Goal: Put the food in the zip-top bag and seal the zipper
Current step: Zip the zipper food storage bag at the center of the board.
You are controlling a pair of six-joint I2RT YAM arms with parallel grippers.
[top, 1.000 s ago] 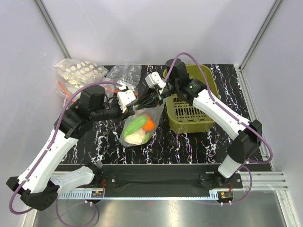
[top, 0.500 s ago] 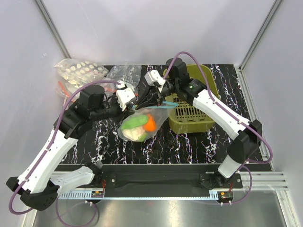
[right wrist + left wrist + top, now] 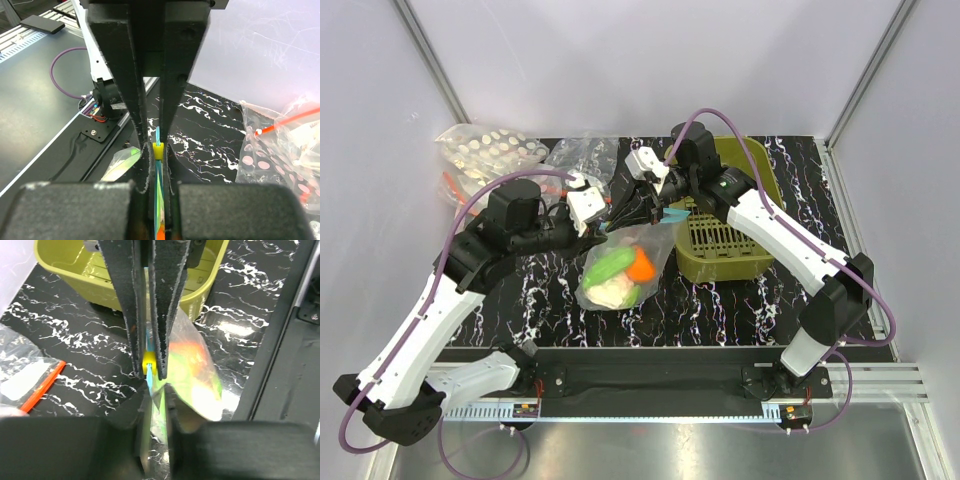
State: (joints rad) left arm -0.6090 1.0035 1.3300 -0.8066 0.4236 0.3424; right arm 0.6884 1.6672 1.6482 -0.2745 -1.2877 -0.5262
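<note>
The zip-top bag (image 3: 655, 243) hangs over the marble table between my two grippers. Inside it lie the food pieces: an orange one (image 3: 640, 265), a green one (image 3: 607, 267) and a cream one (image 3: 610, 292). My right gripper (image 3: 642, 208) is shut on the zipper (image 3: 676, 215), with its felt pads pinching the yellow slider (image 3: 157, 149) on the teal strip. My left gripper (image 3: 605, 222) faces it, right beside it. In the left wrist view my left gripper (image 3: 159, 395) stands slightly open, and the bag's edge (image 3: 195, 365) hangs in the narrow gap.
An olive-green basket (image 3: 750, 185) stands just right of the right gripper. At the back left lie a clear bag of white round pieces (image 3: 490, 150), a crumpled clear bag (image 3: 582, 155) and a red-orange strip (image 3: 42, 387). The table's black front rail (image 3: 650, 375) runs below.
The right jaws have closed on the zipper, and the teal strip now sticks out to their right. The left jaws have eased apart. The bag has swung and sagged a little.
</note>
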